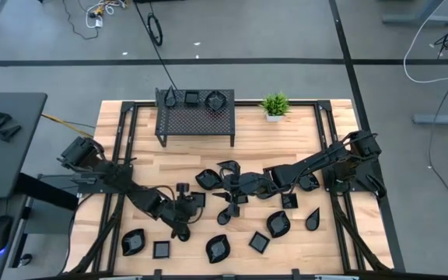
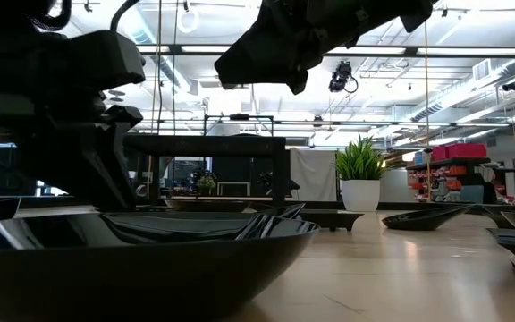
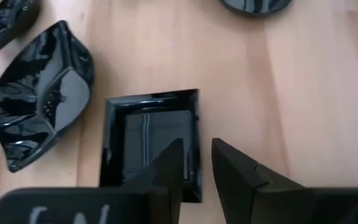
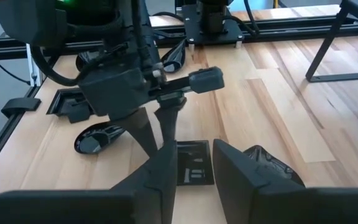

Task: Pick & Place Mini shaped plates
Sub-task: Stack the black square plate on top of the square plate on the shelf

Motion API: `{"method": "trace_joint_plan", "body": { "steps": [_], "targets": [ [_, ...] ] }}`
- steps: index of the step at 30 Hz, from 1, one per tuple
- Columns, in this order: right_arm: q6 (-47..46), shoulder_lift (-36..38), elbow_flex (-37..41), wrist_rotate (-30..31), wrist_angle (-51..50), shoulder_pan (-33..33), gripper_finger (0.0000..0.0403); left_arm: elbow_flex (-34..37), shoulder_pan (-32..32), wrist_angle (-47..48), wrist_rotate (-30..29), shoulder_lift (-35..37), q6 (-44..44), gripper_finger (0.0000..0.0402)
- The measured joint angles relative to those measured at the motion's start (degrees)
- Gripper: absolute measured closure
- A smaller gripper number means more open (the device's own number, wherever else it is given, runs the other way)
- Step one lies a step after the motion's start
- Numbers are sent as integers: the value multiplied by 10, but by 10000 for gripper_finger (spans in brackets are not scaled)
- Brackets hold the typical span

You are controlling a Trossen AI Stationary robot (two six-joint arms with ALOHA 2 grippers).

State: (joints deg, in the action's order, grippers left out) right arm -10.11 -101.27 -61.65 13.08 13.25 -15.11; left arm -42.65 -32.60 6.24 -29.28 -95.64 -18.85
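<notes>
most of the work looks still ahead: the mini shaped plates lie scattered across the front half of the wooden table, leaf, square and wavy-rim ones alike, about a dozen or more in the high view. the black mesh rack at the back carries only two or three dark dishes on top (their shapes are too small to tell), so if the rack is the goal, few have been placed.

the left tool hangs directly over a square plate, its fingers parted a little with nothing between them, one finger over the plate and one past its edge; a leaf-shaped plate lies just beside. the right tool is close by near the table's middle, fingers likewise slightly apart and empty, pointing toward the same square plate.
</notes>
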Motion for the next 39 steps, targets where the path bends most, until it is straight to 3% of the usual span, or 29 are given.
{"method": "trace_joint_plan", "body": {
  "steps": [12,32,39],
  "targets": [
    [0,0,0,0,0,-1,298,0,13,1,34,0,22,336],
    [1,0,0,0,0,-8,298,0,13,-1,21,-8,53,329],
    [1,0,0,0,0,-7,298,-1,13,-4,14,-22,45,307]
  ]
}}
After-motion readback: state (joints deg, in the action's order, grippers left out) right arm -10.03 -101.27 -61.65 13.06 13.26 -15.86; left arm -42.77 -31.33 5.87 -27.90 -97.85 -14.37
